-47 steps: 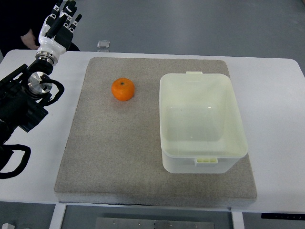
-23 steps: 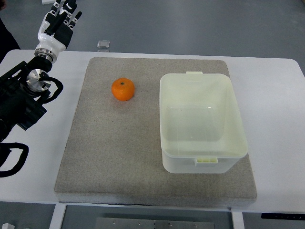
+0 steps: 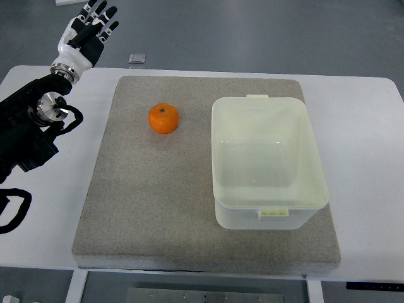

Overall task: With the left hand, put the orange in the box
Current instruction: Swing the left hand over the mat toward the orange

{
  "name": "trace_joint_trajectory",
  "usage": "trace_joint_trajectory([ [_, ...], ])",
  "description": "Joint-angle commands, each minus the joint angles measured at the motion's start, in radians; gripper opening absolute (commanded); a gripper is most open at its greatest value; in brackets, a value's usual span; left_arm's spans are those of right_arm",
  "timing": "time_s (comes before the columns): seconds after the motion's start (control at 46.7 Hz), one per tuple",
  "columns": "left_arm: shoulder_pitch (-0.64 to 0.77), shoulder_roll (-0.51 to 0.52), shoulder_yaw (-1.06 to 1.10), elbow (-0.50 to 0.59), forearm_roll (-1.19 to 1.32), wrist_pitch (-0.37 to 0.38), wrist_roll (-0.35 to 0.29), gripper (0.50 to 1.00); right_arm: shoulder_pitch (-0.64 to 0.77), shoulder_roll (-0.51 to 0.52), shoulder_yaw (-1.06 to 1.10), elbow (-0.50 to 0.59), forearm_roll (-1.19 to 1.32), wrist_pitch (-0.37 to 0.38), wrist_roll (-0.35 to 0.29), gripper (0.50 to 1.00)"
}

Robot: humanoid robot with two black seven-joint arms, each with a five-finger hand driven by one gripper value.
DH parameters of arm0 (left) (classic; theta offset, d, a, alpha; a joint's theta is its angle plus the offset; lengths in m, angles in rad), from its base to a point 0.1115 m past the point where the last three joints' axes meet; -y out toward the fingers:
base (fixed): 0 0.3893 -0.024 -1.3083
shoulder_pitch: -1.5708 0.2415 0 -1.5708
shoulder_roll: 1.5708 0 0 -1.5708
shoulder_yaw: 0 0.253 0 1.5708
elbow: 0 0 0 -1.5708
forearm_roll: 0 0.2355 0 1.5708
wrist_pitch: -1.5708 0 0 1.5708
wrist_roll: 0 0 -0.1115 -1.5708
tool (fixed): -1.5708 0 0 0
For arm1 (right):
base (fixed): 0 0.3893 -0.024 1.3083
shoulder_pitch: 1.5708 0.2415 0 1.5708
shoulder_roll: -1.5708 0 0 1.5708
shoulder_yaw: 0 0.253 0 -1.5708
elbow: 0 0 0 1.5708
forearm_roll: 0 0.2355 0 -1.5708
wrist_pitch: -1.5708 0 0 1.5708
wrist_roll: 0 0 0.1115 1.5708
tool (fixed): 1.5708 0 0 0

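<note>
rectangular translucent pale plastic box point(image 3: 268, 161) open-topped, right on coarse grey felt mat point(image 3: 139, 208) | round dimpled orange point(image 3: 163, 118) on mat, left of box, apart | white-and-black left hand point(image 3: 85, 36) far left, fingers spread, holding nothing

Orange point(image 3: 163, 118): round, bright, small dark stem dimple facing up, sitting on the grey mat point(image 3: 151, 208), upper left part, nothing touching it. Box point(image 3: 268, 161): pale translucent plastic, rectangular w/ rounded corners, lid off, upright, empty inside, latch tabs at far and near rims. It sits on the mat's right half, well apart from the orange, to its right.
</note>
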Motion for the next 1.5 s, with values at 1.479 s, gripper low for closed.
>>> trace_joint_trajectory([
  [1.479,-0.262,0.187,0.614,-0.339,1.48,0.178,-0.261,0.984,0.001,0.0,0.0,0.0,0.0,0.0,0.0,0.932],
])
